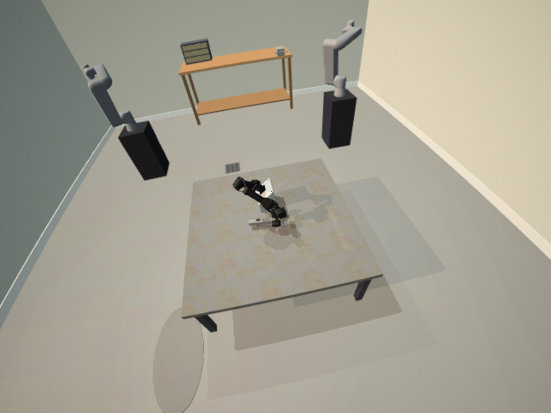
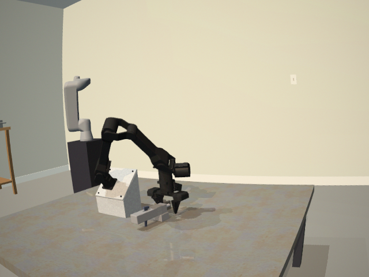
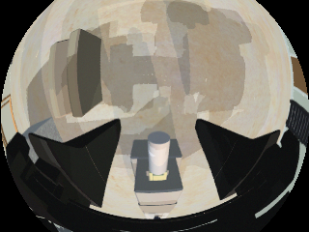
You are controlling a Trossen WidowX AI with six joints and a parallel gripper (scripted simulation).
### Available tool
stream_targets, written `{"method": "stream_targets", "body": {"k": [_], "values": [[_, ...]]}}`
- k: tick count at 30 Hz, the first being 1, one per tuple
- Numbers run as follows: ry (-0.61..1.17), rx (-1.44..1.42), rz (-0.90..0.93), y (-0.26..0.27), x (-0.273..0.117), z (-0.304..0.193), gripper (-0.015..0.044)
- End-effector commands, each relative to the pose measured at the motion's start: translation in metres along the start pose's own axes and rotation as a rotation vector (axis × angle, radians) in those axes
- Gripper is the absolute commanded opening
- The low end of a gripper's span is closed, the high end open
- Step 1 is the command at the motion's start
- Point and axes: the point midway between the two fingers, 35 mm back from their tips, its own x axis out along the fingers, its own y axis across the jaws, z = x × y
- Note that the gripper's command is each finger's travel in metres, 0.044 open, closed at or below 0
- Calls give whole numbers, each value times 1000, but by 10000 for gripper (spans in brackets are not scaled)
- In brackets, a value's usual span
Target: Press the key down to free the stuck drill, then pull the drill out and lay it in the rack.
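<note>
A grey block (image 1: 256, 222) (image 2: 147, 213) (image 3: 156, 185) lies on the table in front of the arm's base. A dark blue key (image 2: 145, 208) passes down through it. The drill's pale round shank (image 3: 158, 150) (image 2: 168, 205) sticks out of the block's end. My gripper (image 1: 277, 221) (image 2: 165, 205) (image 3: 158, 123) points down over that end, open, with one finger on each side of the shank and a gap on both sides. I cannot make out a rack clearly; only faint pale marks (image 2: 171, 249) show on the table nearer the front.
The arm stands on a white wedge base (image 1: 267, 187) (image 2: 119, 197) just behind the block. The table's edge (image 2: 301, 226) is far to the right. Two grey arms on black pedestals (image 1: 143, 149) (image 1: 337, 117) and an orange shelf (image 1: 235, 59) stand off the table.
</note>
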Motion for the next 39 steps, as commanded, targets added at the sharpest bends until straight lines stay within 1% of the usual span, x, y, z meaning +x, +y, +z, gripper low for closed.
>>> {"method": "stream_targets", "body": {"k": [1, 9, 16, 39], "values": [[0, 1, 0, 0, 0, 0, 256], [0, 1, 0, 0, 0, 0, 46], [0, 1, 0, 0, 0, 0, 0], [7, -10, 1, -1, -1, 24, 0]]}}
